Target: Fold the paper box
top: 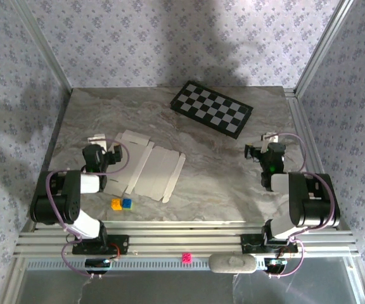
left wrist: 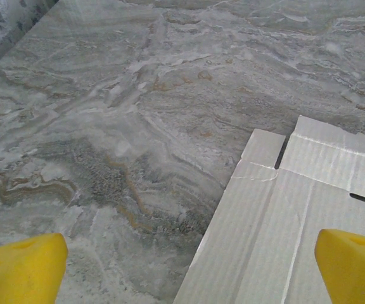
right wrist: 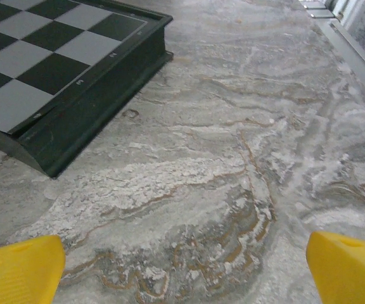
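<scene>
The paper box (top: 146, 166) lies unfolded on the left half of the counter (top: 233, 171). It is a flat sheet of thin white cardboard, pressed into long parallel panels by straight creases, with short flaps sticking out at its far end. In the left wrist view the paper box (left wrist: 296, 234) has a faintly ribbed matte surface, narrow dark slits cut between the flaps, and a square-cornered tab at its upper edge. The left claw (top: 101, 154) sits at the sheet's left edge with its jaws spread wide and nothing between them. In its own camera the left claw (left wrist: 185, 272) shows blunt, smooth yellow fingertips (left wrist: 21, 269), one over bare stone and the other over the cardboard. Whether that one touches the sheet cannot be told. The counter is a polished slab patterned like marble, grey with white swirls and thin rust-brown veins. The right claw (top: 268, 152) is well apart from the sheet on the counter's right side, also wide open and empty. In its wrist view the right claw (right wrist: 182, 272) has the same yellow fingertips (right wrist: 18, 269) above bare stone. A chessboard (top: 212, 109) lies at an angle near the far edge, a flat rectangle of black and pale squares. Up close the chessboard (right wrist: 49, 69) has a dark, raised, sloping frame. Near the counter's front edge, just below the sheet, a small yellow block (top: 116, 203) and a blue block (top: 127, 202) sit side by side.
</scene>
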Action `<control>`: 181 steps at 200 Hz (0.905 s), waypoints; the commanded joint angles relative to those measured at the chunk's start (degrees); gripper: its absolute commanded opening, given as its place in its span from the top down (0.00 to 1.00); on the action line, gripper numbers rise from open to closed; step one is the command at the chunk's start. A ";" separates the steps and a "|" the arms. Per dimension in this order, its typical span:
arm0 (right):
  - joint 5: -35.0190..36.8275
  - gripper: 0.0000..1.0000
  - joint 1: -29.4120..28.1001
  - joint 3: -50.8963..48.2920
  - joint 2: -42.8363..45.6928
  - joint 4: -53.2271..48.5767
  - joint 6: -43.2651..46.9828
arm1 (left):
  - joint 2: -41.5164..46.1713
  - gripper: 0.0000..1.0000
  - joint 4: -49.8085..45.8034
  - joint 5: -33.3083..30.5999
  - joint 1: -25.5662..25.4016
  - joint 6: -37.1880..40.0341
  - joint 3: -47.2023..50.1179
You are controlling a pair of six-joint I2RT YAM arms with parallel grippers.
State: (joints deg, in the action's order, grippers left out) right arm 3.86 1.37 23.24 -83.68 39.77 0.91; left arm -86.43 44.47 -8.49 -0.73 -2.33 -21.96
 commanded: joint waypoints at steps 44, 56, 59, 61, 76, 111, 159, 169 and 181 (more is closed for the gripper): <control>11.78 0.00 -2.39 12.58 14.79 -10.63 -3.01 | 18.68 0.00 -6.48 -12.43 -7.19 5.09 -4.95; 14.83 0.00 -4.38 22.54 14.69 -18.39 -2.65 | 19.80 0.00 -8.90 -12.83 -7.70 3.23 -9.91; 16.10 0.00 -4.95 25.57 14.08 -21.30 -2.52 | 19.88 0.00 -9.59 -12.78 -7.70 2.11 -11.26; 17.08 0.00 -5.38 27.65 13.61 -23.35 -2.47 | 19.76 0.00 -9.91 -12.87 -7.64 1.22 -12.28; 20.68 0.00 -5.98 45.02 8.01 -41.58 -8.67 | 19.66 0.00 -26.14 -16.43 -7.53 -13.70 -23.30; -9.15 0.00 6.06 65.50 -8.18 -73.01 -41.93 | 9.77 0.00 -70.42 2.42 2.95 -47.11 -45.95; -4.31 0.08 -11.69 65.61 -6.91 -73.93 -33.12 | 2.50 0.28 -87.94 11.17 -2.84 -43.82 -50.87; -6.59 0.11 -15.27 64.51 -7.35 -75.63 -33.22 | 1.71 0.39 -88.95 14.12 -3.20 -42.81 -48.96; -10.36 0.17 -20.32 61.84 -7.75 -74.48 -33.56 | 0.74 0.50 -89.18 16.79 -3.62 -41.51 -46.51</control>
State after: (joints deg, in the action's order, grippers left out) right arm -0.30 -10.81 86.80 -93.45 -30.48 -33.10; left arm -85.41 -33.39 0.21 -3.95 -44.86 -71.16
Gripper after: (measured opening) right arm 0.875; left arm 0.570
